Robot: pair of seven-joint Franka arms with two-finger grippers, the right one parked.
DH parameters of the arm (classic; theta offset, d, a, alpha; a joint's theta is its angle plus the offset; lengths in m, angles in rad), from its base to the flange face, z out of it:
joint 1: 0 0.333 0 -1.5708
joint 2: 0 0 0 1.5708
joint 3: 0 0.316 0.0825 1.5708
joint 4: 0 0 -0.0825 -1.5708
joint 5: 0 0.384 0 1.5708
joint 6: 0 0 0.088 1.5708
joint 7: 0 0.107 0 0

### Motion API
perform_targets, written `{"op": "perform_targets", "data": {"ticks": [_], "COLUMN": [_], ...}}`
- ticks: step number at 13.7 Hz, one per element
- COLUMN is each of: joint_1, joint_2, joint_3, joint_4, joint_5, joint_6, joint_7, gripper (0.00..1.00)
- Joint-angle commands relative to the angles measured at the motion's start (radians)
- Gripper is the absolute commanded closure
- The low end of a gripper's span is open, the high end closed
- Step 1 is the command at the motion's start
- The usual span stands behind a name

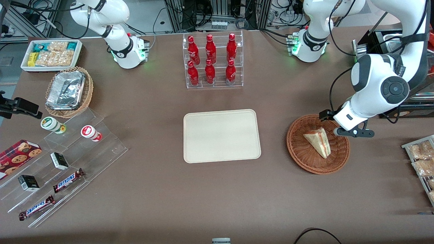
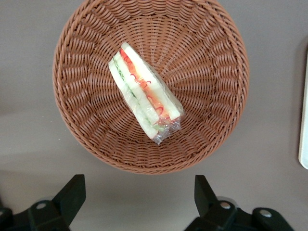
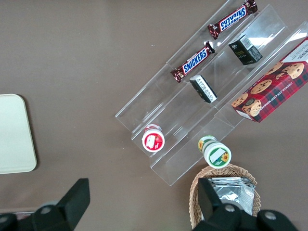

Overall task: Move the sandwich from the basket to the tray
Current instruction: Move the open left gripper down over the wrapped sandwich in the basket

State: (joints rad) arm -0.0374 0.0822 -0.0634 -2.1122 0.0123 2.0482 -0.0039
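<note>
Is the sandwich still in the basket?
Yes. The sandwich lies inside the basket, untouched; the open hand hangs above its rim.

Wrapped sandwich (image 2: 144, 98) lies in basket (image 2: 86, 57), tray (image 1: 222, 135) bare.

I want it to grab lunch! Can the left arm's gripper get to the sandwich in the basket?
Probably yes. The gripper hangs open above the basket, and the sandwich lies uncovered with nothing over it.
</note>
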Motion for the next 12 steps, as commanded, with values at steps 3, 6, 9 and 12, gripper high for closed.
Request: {"op": "perform_targets", "data": {"ticks": [3,6,9,12], "joint_1": [-0.004,-0.007,-0.018,-0.021], "joint_2": [-0.009,0.008,0.027,0.066], "joint_3": [0.005,0.004,0.004,0.004], "joint_4": [-0.025,-0.022,-0.022,-0.018], "joint_5": [-0.009,-0.026,-0.028,-0.066], "joint_6": [0.064,0.105,0.147,0.202], "joint_7": [-0.19,-0.524,-0.727,-0.809], "gripper": [0.0,0.0,0.0,0.0]}}
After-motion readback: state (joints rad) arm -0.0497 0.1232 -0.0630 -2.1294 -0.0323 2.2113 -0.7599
